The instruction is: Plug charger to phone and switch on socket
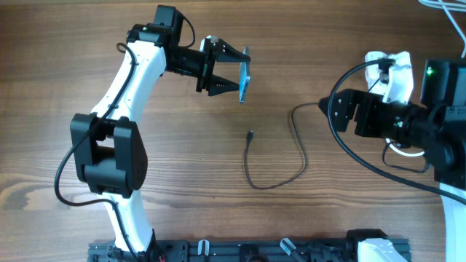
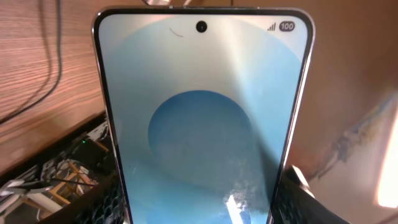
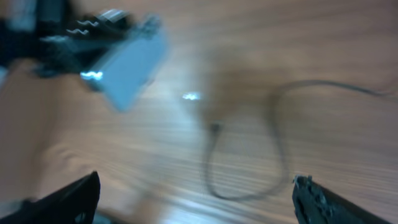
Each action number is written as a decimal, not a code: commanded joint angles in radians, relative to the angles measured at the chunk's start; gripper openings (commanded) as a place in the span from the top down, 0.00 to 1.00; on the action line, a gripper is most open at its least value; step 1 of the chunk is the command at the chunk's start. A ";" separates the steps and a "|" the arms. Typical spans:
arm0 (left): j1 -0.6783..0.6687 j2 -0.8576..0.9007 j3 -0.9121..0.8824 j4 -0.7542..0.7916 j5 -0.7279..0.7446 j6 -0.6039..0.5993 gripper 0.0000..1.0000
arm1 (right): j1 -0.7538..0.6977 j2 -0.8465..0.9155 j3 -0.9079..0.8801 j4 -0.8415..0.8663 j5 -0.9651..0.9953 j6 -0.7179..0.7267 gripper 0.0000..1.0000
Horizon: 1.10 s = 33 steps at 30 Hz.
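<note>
My left gripper is shut on the phone and holds it on edge above the table at the upper middle. In the left wrist view the phone's lit blue screen fills the frame between the fingers. The charger cable lies looped on the wood, its plug tip free and below the phone. My right gripper is open and empty, up above the table at the right. Its blurred view shows the cable and the held phone. The socket is partly hidden behind the right arm.
A thick white cable runs off the top right corner. A dark rail with clips lies along the front edge of the wooden table.
</note>
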<state>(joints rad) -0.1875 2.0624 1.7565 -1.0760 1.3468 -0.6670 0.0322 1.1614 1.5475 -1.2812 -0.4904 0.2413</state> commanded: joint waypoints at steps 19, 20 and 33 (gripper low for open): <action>0.007 -0.037 0.016 0.078 -0.057 -0.179 0.34 | 0.577 0.393 0.331 -0.135 0.872 0.525 0.00; 0.007 -0.037 0.016 0.078 -0.057 -0.179 0.34 | 0.548 0.393 0.331 -0.152 0.901 0.554 0.00; 0.007 -0.037 0.016 0.078 0.026 -0.178 0.34 | 0.198 0.393 0.324 -0.178 0.794 0.414 0.00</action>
<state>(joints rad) -0.1875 2.0624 1.7565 -1.0012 1.2709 -0.8371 0.2337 1.5436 1.8553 -1.4586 0.3145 0.6746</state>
